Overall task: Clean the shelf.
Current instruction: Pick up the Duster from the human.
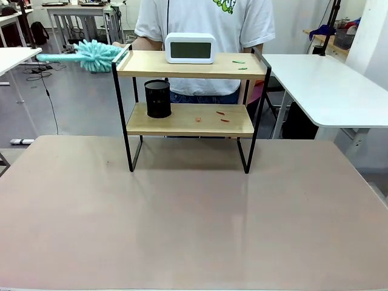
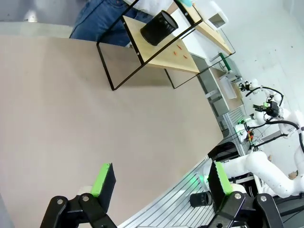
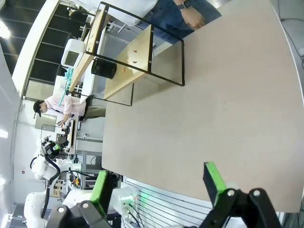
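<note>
At the far side of the beige tabletop (image 1: 194,230) stands the shelf (image 1: 182,125), with a person (image 1: 242,24) behind it holding a teal duster (image 1: 97,56) just beside its top left corner. A white clock (image 1: 190,48) and green scraps (image 1: 238,61) lie on the top board, a black cup (image 1: 158,99) and orange scraps (image 1: 221,113) on the lower. The left claw (image 2: 160,175) and right claw (image 3: 156,179) hang wide open, holding nothing, well apart from the shelf.

Front camera faces shelf (image 1: 182,70); wrists share it.
</note>
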Tool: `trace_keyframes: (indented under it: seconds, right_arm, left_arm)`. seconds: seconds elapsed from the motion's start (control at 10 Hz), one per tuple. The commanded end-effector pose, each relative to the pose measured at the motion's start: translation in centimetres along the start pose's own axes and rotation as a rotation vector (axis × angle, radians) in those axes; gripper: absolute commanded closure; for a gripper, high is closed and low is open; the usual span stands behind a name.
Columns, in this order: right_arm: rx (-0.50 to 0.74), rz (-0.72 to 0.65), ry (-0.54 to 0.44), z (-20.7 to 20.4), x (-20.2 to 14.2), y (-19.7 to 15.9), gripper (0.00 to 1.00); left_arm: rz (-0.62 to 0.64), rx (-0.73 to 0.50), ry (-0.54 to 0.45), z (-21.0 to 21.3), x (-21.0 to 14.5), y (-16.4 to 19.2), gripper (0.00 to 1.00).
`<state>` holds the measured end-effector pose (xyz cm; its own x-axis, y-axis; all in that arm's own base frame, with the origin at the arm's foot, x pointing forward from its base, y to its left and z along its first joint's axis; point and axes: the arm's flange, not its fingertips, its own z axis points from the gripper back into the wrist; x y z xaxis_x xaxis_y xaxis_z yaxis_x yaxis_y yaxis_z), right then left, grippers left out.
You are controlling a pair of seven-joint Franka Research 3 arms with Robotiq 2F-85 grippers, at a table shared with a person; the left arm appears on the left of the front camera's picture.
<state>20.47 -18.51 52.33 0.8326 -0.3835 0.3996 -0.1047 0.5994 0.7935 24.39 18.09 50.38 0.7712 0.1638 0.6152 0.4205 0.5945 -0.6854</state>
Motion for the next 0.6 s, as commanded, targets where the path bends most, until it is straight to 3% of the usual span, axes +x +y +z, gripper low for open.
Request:
trace_keyframes:
  seconds: [0.0, 0.2, 0.3, 0.5]
  right_arm:
    - [0.029, 0.028, -0.009, 0.0, 0.0, -0.1, 0.00]
    - [0.029, 0.028, -0.009, 0.0, 0.0, -0.1, 0.00]
    - [0.029, 0.028, -0.009, 0.0, 0.0, -0.1, 0.00]
    - [0.029, 0.028, -0.009, 0.0, 0.0, -0.1, 0.00]
  left_arm:
    - [-0.024, -0.014, -0.007, -0.1, 0.3, -0.2, 0.00]
    - [0.001, -0.001, 0.000, -0.1, 0.1, -0.1, 0.00]
    - [0.020, 0.017, 0.053, -0.7, 2.1, -0.7, 0.00]
    - [0.093, -0.117, 0.178, -1.5, 10.2, -1.8, 0.00]
